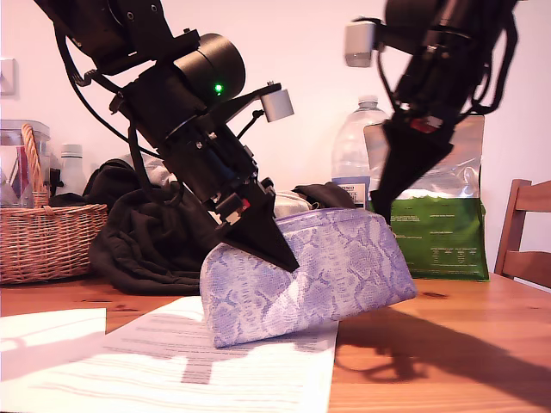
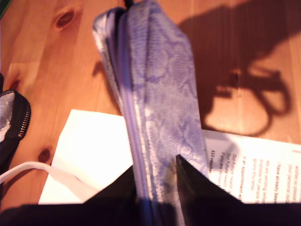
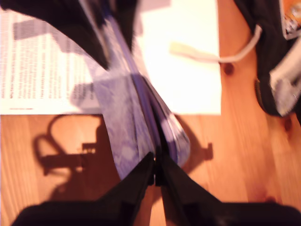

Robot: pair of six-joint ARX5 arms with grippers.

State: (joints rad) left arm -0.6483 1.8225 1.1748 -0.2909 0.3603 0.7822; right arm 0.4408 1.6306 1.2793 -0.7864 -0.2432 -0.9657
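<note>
In the exterior view a lilac snakeskin pouch [image 1: 327, 267] stands tilted on the wooden table [image 1: 448, 344] at the centre of the frame, its lower left end over a printed sheet [image 1: 198, 361]. My first hand [image 1: 280, 254] slants down from the upper left and clamps the pouch's top edge. My second hand [image 1: 379, 215] drops from the upper right onto the pouch's right end. A wicker basket [image 1: 47, 237] sits at the far left and a green bag [image 1: 443, 237] behind on the right. In the first wrist view the fingers [image 2: 188, 179] close on both sides of the pouch, zip line between them (the sheet lies under it). In the second wrist view the fingertips [image 3: 146, 165] are pinched shut on the pouch's end at the zip.
</note>
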